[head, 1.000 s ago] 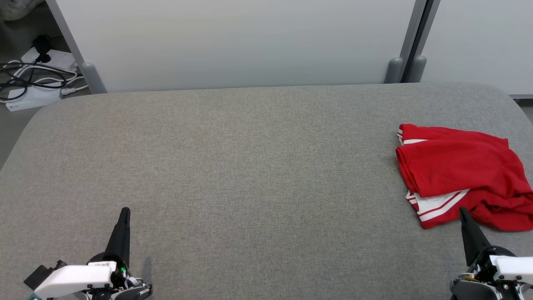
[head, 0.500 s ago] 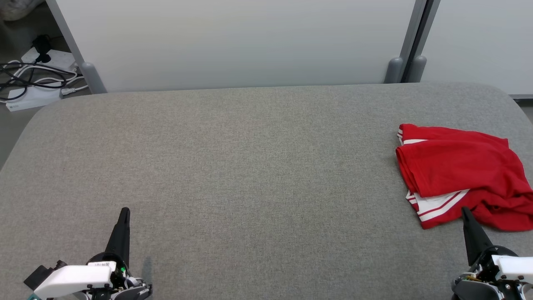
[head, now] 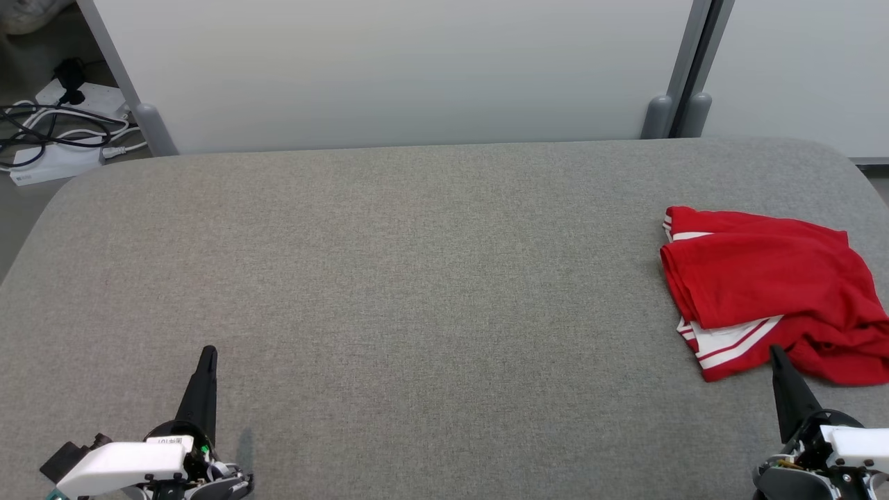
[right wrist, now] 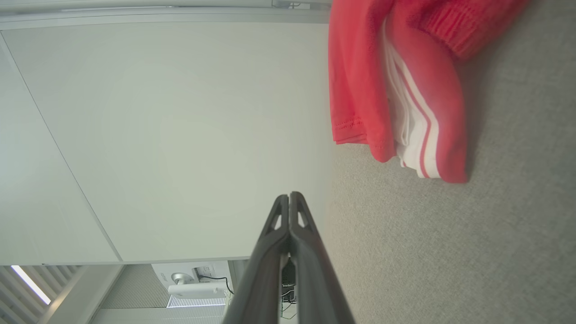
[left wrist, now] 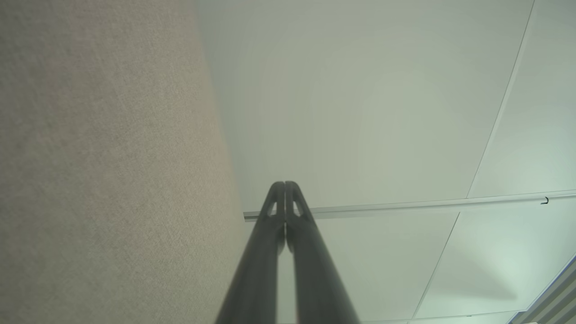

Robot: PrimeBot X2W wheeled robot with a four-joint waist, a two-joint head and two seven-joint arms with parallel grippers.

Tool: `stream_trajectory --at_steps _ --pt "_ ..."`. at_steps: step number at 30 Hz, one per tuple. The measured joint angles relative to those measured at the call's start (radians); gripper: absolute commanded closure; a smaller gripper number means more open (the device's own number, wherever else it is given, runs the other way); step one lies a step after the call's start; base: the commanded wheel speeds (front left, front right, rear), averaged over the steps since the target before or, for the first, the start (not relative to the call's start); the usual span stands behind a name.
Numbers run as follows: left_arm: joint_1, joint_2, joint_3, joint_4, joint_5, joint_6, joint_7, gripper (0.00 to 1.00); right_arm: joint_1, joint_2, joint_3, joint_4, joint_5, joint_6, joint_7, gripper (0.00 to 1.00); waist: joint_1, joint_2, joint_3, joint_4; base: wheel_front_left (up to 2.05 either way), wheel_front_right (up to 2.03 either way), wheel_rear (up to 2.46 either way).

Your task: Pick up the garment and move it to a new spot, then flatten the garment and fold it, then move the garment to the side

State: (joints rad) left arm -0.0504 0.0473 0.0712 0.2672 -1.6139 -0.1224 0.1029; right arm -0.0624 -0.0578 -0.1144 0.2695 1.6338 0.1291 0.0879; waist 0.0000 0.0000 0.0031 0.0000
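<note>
We see the left jaws closed, their 2 dark fingers (left wrist: 265,252) meeting at the tips and gripping nothing, with grey tabletop (head: 417,278) stretching ahead of them and away to their right. Well off to the right of those jaws lies the red garment (head: 764,285), on the tabletop's right side. It sits just ahead of the right jaws, which are closed too, fingers (right wrist: 310,261) pressed together and holding nothing. From the right wrist, a strip of tabletop seems to separate their tip from the cloth. The garment lies loosely doubled over in several layers, with a white-striped hem (head: 729,344) nearest the right jaws and a rumpled ribbed band (right wrist: 454,22) further along. That lie would suit a garment waiting to be picked up as well as 1 already folded and set aside. We judge it light, soft and limp: it will sag and drape from any grip, and its layers may slide apart, so a shallow pinch could lift only the top one. It is not fragile. The hemmed, striped edge looks the firmest hold, and 2 separate corners would keep it spread.
</note>
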Motion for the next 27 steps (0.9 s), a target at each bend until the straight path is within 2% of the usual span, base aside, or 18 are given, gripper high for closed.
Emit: stream_trajectory --at_steps 27 --pt "0.000 -0.002 0.004 0.000 0.000 0.000 0.002 1.00 0.000 0.004 -0.005 0.001 -0.007 0.000 0.002 1.00 0.0000 0.0000 0.000 0.000 0.00 0.00 0.00"
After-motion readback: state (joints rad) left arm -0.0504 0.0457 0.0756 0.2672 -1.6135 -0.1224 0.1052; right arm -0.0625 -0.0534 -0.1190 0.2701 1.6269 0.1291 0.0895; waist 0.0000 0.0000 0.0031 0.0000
